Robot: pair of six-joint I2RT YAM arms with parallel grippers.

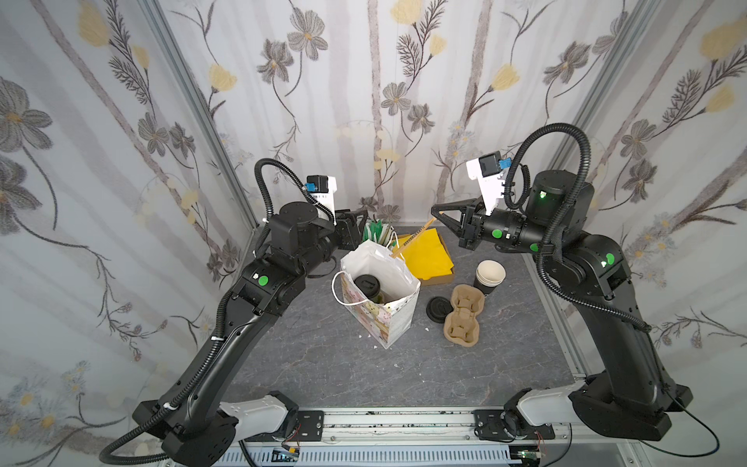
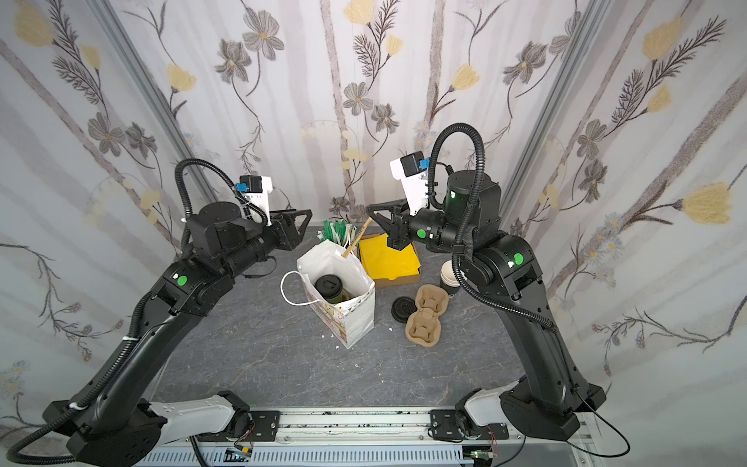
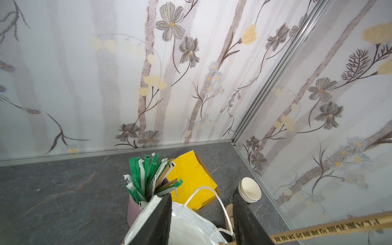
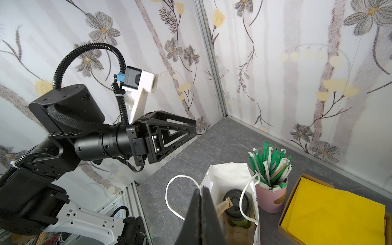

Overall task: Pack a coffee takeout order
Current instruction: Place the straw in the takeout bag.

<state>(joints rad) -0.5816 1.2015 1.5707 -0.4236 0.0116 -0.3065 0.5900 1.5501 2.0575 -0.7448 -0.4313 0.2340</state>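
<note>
The right jaws are pressed together on the upper end of a thin tan paper-wrapped stick [image 1: 414, 238]. The stick slants down from them to the rear rim of an open white paper bag with cord handles [image 1: 398, 319]. The bag stands on the grey marbled bench [image 1: 323, 372], below and between the two sets of jaws.

Upright inside the bag sits a small green paper cup with a black plastic lid [image 1: 368, 288]. In the right wrist view the stick's lower end [image 4: 224, 204] shows over that lid.

The left jaws stand apart and hold nothing, raised above the bag's far edge. Just beneath them is a pink cup full of green and white sachets [image 1: 378, 234].

Under the right jaws, a folded bright yellow napkin [image 1: 428, 252] lies in a shallow brown cardboard tray [image 1: 438, 279].
</note>
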